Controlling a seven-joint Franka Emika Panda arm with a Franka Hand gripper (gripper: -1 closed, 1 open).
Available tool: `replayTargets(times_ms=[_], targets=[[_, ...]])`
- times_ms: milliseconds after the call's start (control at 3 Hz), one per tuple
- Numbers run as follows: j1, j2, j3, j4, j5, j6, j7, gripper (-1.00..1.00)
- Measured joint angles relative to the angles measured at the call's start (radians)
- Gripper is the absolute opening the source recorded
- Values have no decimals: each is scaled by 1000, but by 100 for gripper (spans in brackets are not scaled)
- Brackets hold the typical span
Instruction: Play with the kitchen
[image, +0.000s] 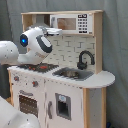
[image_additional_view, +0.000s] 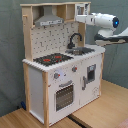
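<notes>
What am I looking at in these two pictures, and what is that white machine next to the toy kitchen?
Both pictures show one moment, taken by two fixed cameras on opposite sides of the scene. The white rounded machine with a blue light is a robot arm; in the second exterior view it reaches in from the second exterior view's right. Its tip, the gripper, is up at the small upper microwave cabinet. Whether it grips anything cannot be seen.

The large white and light-wood toy kitchen stands on a wooden surface. On its counter are a black stovetop with red rings, a grey sink and a curved black faucet. A grey hood hangs over the stove, and an oven door sits below.
</notes>
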Motion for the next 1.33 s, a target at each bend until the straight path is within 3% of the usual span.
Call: replayTargets(times_ms=[667,1000,1333], targets=[[118,-4,-84,-58,0,3,-37,-100],[122,-5,-84,-57,0,2,-37,100],[151,-41,-102,-47,0,-4,-37,100]])
